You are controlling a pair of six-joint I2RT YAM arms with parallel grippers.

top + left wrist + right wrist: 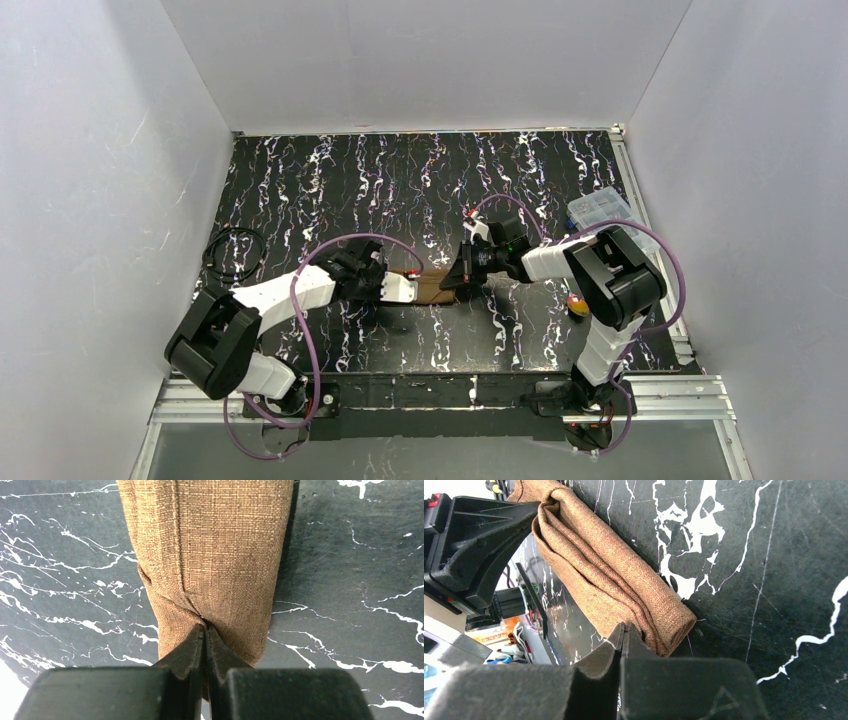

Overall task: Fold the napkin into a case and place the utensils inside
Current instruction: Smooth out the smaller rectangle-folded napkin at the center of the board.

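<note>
The brown napkin [432, 290] lies on the black marbled table as a narrow, layered roll stretched between my two grippers. In the left wrist view the napkin [215, 545] runs away from the camera. My left gripper [205, 630] is shut, pinching the cloth at its near end. In the right wrist view the napkin [614, 580] slants up to the left. My right gripper [624, 630] is shut on a layer at its lower end. From above, the left gripper [413, 290] and right gripper [452, 281] face each other closely. No utensils show clearly.
A clear plastic compartment box [600, 210] sits at the table's far right edge. A small red-orange thing [577, 304] peeks out beside the right arm; what it is I cannot tell. A black cable coil [235, 252] lies at the left edge. White walls enclose the table.
</note>
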